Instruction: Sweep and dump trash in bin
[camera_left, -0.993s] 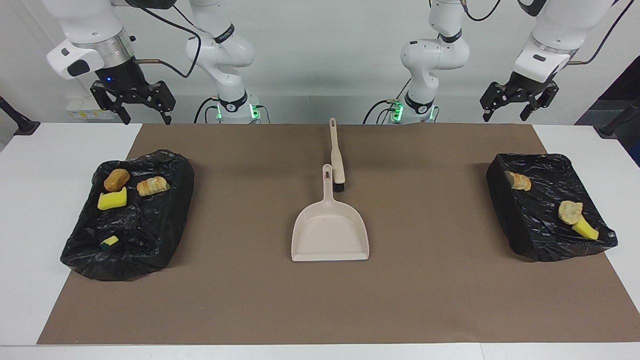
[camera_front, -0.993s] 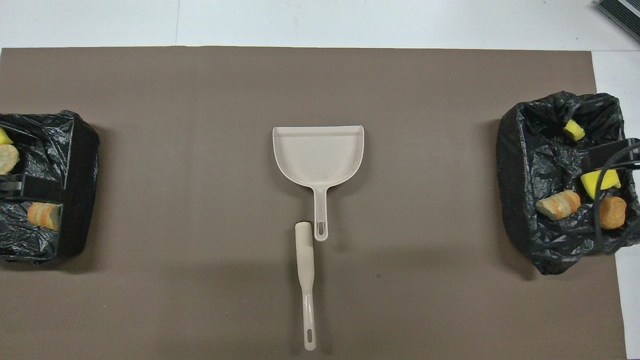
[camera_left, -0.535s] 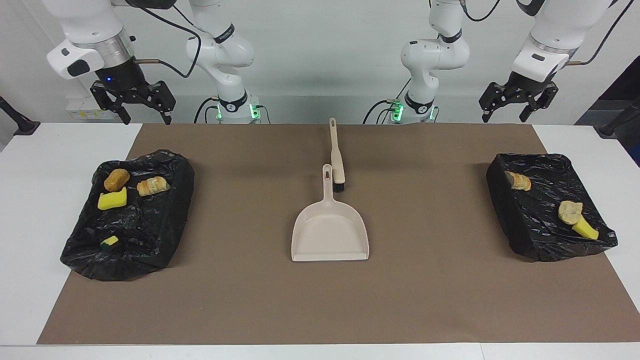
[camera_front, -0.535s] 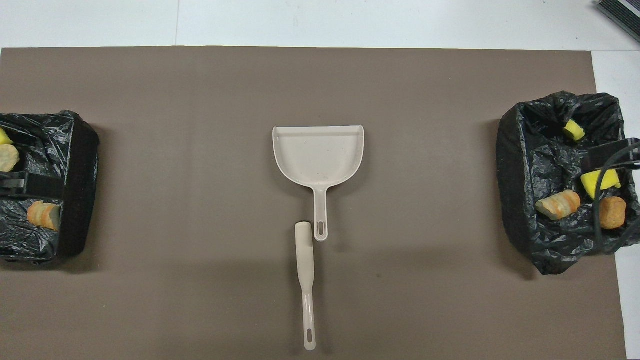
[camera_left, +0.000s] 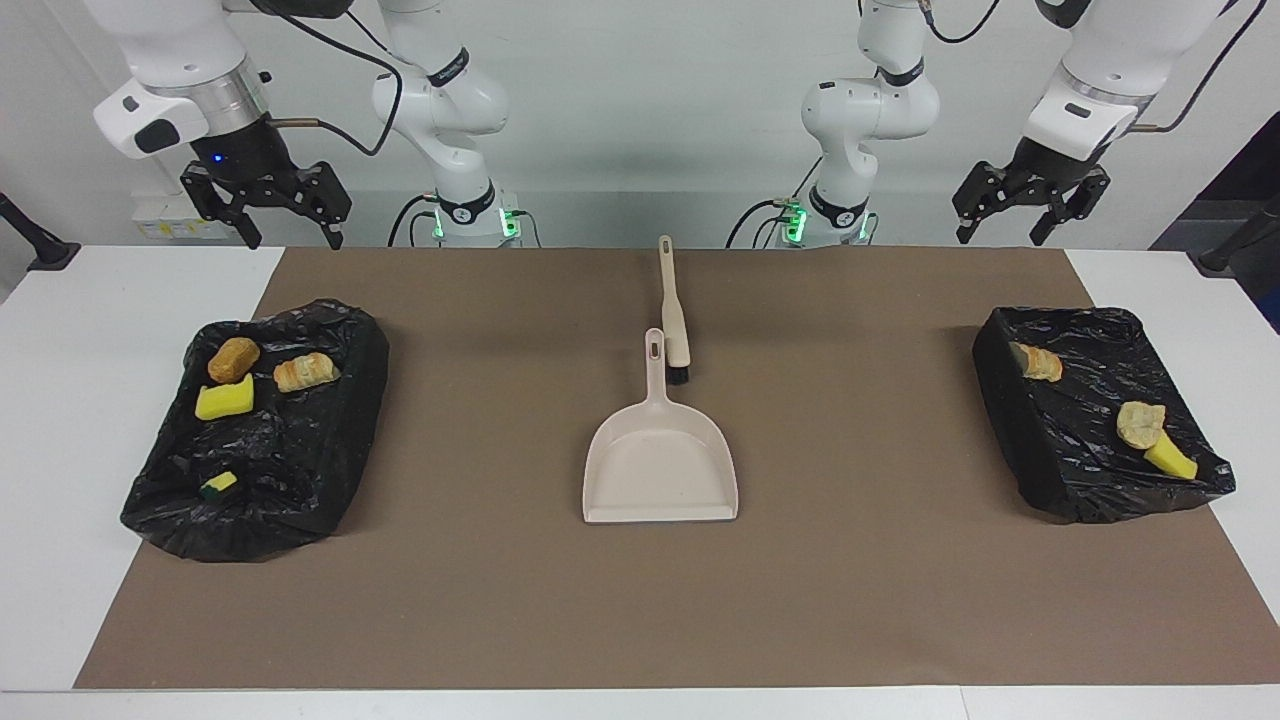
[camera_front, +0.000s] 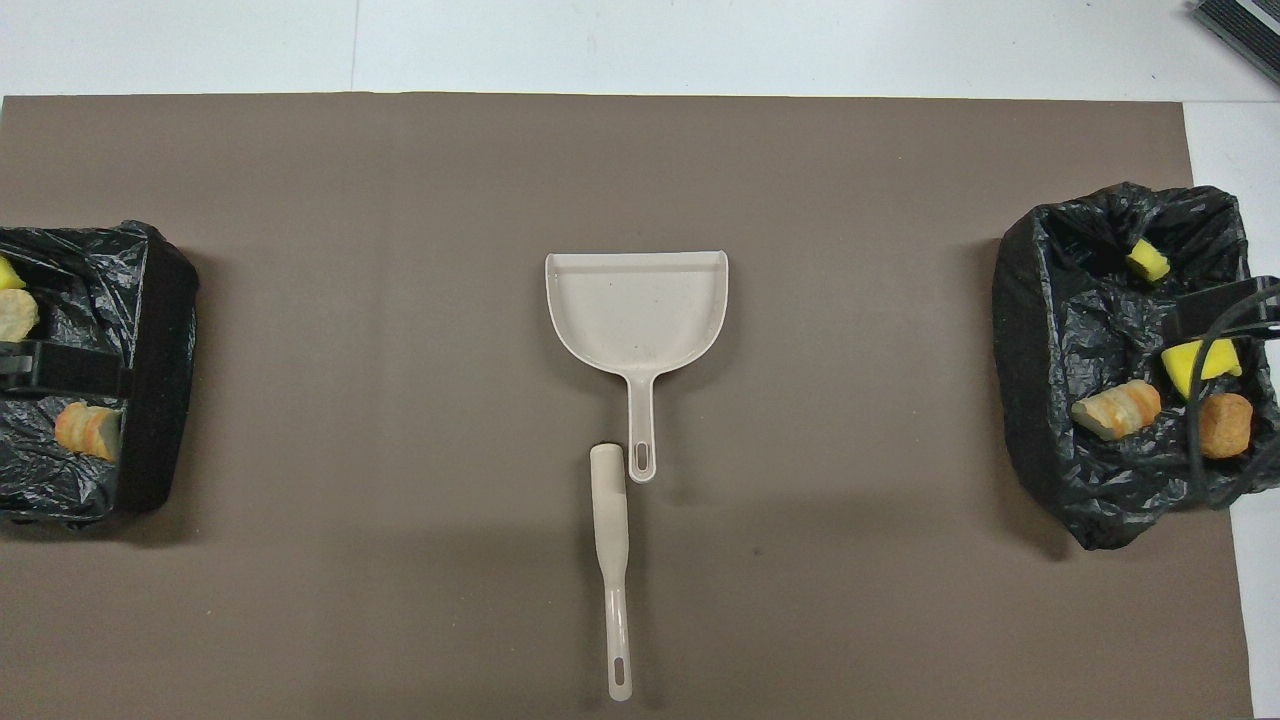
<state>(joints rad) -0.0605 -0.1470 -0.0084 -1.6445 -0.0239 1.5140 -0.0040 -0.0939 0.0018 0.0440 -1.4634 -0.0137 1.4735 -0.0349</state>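
Trash: seven pieces, four lodged in the black-lined bin (camera_left: 265, 425) at the right arm's end, three in the bin (camera_left: 1095, 410) at the left arm's. Dustpan (camera_left: 660, 465) and brush (camera_left: 673, 310) laid mid-mat, untouched. Right gripper (camera_left: 266, 208) and left gripper (camera_left: 1030, 202) are raised, jaws spread, nothing held. Judged done; arms best parked clear.

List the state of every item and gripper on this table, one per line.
Dustpan: flat on the mat, empty.
Brush: lying beside the dustpan's handle, unheld.
Bin at the right arm's end: four trash pieces inside.
Bin at the left arm's end: three pieces inside.
Left gripper: open, raised, empty.
Right gripper: open, raised, empty.
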